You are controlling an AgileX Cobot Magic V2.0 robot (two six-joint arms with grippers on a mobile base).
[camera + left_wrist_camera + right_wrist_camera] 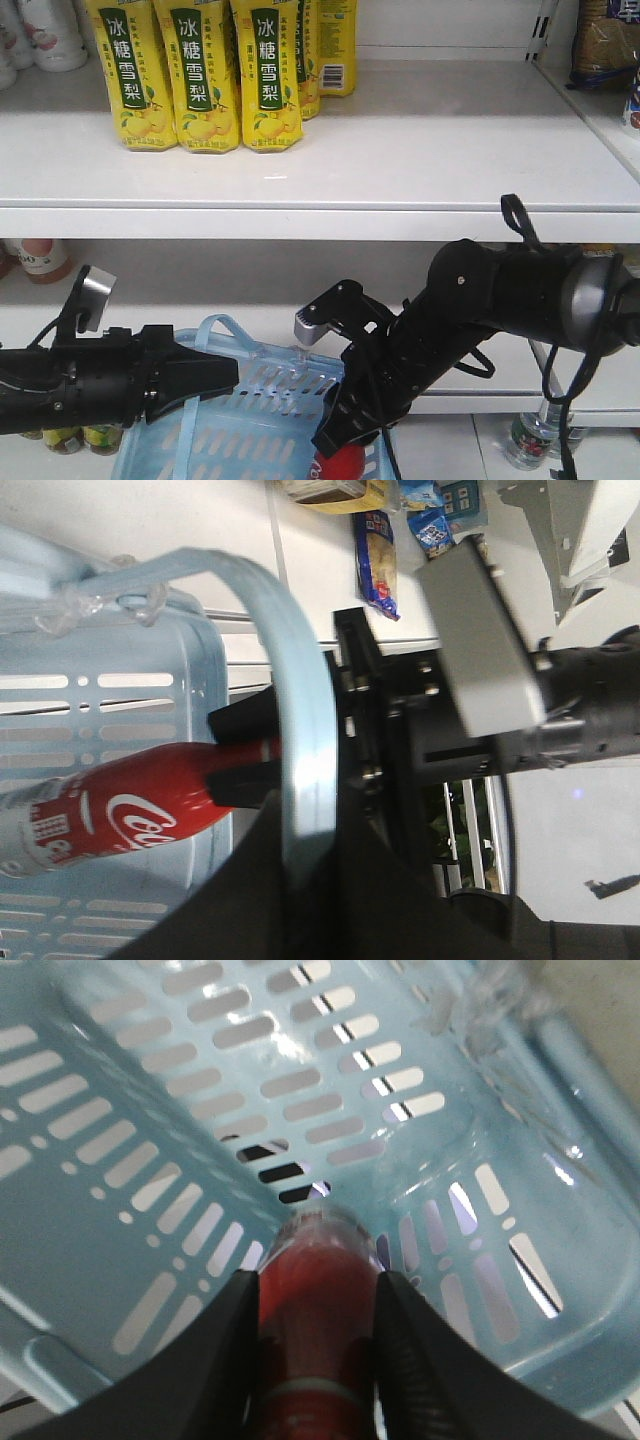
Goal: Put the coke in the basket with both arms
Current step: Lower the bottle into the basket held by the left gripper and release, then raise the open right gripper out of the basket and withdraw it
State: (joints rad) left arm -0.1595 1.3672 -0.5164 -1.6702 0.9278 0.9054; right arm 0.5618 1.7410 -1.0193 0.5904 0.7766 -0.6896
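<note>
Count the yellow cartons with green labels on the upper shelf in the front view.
4: three in a front row, one behind them. More may be hidden.

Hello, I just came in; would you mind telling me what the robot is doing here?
The robot is putting a coke bottle into a light blue basket in front of a shop shelf. The right hand is shut on the bottle, near its neck, and holds it inside the basket, base pointing towards the slotted wall. The left hand is at the basket's handle; whether it grips it cannot be told. Yellow cartons stand on the shelf above.
</note>
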